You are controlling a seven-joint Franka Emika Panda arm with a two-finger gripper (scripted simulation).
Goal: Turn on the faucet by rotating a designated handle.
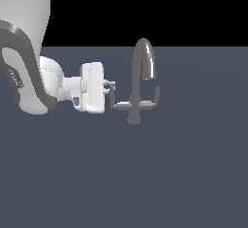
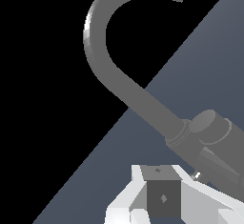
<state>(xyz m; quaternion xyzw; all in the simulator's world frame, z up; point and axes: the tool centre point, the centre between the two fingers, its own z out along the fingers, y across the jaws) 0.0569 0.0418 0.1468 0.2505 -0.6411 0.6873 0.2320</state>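
One white robot arm (image 1: 29, 72) reaches in from the exterior view's left, at nine o'clock of a small dark grey faucet (image 1: 140, 76) standing on a slate-blue desk (image 1: 145, 173). The faucet's arched spout curls over toward three o'clock. Its crossbar carries two upturned levers; the handle (image 1: 115, 98) is the one on the nine o'clock side, away from the outlet. The gripper (image 1: 109, 85) sits level with the handle's raised tip, right against it. I cannot tell how far apart the jaws are. The wrist view shows the spout's curve close ahead.
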